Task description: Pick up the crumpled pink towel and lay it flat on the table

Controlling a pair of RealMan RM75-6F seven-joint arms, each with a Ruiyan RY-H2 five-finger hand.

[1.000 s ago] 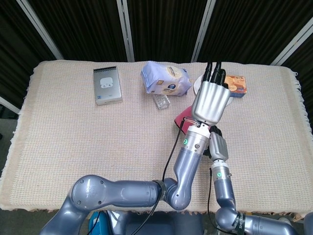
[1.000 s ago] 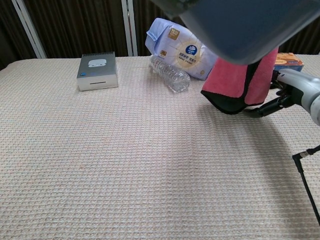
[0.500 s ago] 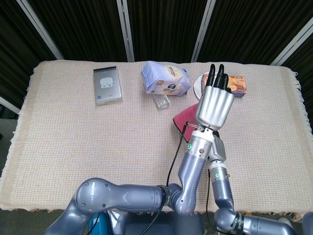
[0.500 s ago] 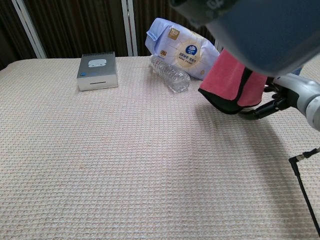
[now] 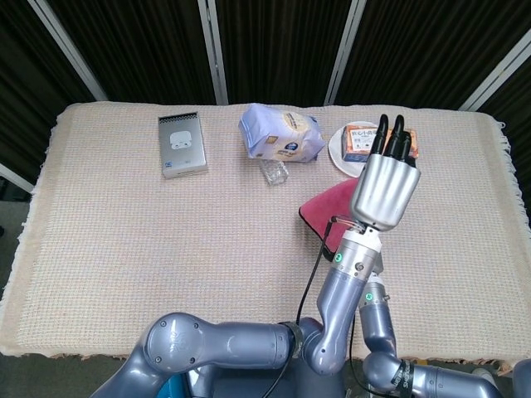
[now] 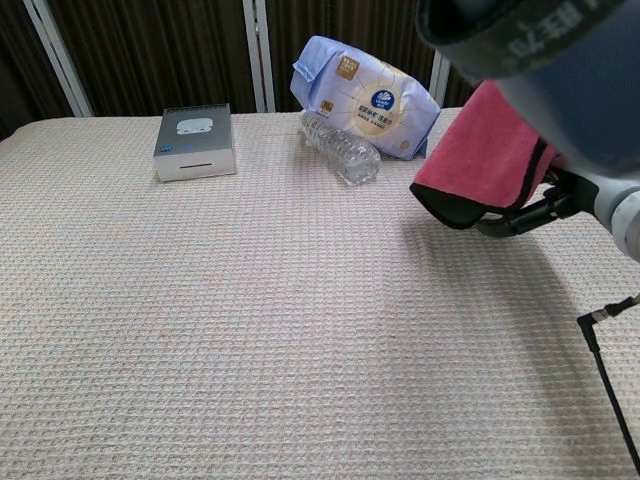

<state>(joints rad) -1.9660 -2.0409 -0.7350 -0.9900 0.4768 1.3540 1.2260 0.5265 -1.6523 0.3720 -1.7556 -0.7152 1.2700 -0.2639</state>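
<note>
The pink towel hangs bunched above the right part of the table, its dark lower fold off the cloth. My right hand reaches in from the right, and its black fingers curl under that lower fold and hold it. My left hand hovers over the towel with the back of the hand up and the fingers stretched toward the far edge. Its palm side is hidden, but it holds the towel from above. In the chest view both arms show, at the top right.
At the far side of the table are a silver box, a blue tissue pack and a clear water bottle. A white plate with an orange snack box sits just beyond my left hand.
My left hand has swung to the right, and the towel has shifted right with it. The plate and snack box now show to its left.
</note>
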